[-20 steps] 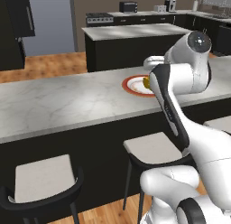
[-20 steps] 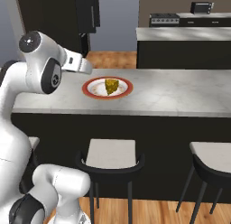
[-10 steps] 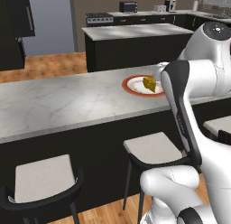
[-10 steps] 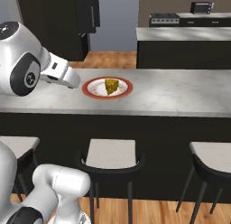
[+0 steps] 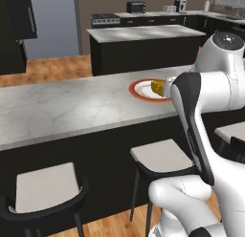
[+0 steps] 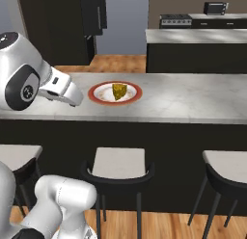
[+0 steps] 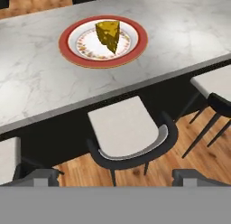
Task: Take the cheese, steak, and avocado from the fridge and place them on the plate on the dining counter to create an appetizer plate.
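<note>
1. The plate (image 7: 103,41) lies flat on the dining counter (image 7: 40,90), set back from the counter edge that carries the stools. I take the plate as the landmark for every position below.

2. The cheese (image 7: 108,35) stands on the plate's whitish middle, within the red-orange rim. In the hand view its narrow end points toward the stool side of the plate.

3. The gripper (image 7: 115,179) has its jaws spread as wide as they go and holds nothing. Its two dark tips stand well apart at the bottom of the hand view.

4. The gripper is off the plate on the stool side, apart from it, looking down past a stool (image 7: 128,137) below the counter edge. In the right base view the hand (image 6: 61,90) hangs just beside the plate's rim (image 6: 96,100), on the side nearer the arm's base.

5. No steak or avocado lies on the plate. Judgement: one of three items is delivered.

6. Judgement: the next item lies away from the plate, at the fridge, so the coming move turns the empty gripper away from the counter rather than toward it.
</note>
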Robot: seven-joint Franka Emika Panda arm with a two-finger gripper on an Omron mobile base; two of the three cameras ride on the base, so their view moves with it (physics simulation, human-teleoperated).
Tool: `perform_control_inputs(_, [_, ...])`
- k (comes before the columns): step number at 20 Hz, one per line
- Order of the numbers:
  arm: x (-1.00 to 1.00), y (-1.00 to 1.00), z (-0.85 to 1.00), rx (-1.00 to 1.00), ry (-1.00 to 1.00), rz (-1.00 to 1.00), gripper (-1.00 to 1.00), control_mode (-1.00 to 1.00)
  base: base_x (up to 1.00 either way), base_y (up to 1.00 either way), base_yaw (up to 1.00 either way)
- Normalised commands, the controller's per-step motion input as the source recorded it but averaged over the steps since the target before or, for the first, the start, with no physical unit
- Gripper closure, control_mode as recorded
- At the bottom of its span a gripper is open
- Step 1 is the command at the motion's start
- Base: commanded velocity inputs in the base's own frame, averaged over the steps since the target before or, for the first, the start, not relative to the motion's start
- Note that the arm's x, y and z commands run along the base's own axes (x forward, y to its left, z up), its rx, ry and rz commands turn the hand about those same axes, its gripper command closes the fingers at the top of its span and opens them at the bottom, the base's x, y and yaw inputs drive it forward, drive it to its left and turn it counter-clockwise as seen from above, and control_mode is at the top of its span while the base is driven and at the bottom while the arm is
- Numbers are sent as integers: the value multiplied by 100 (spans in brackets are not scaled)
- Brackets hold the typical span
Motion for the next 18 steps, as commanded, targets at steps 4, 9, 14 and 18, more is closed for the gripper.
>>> perform_control_inputs(4, [0, 0, 0, 0, 0, 0, -100, 100, -97, -5, -15])
perform_control_inputs(9, [0, 0, 0, 0, 0, 0, -100, 100, -99, -54, -34])
perform_control_inputs(14, [0, 0, 0, 0, 0, 0, -100, 100, -31, -100, -37])
perform_control_inputs(18, [0, 0, 0, 0, 0, 0, -100, 100, 0, -100, -31])
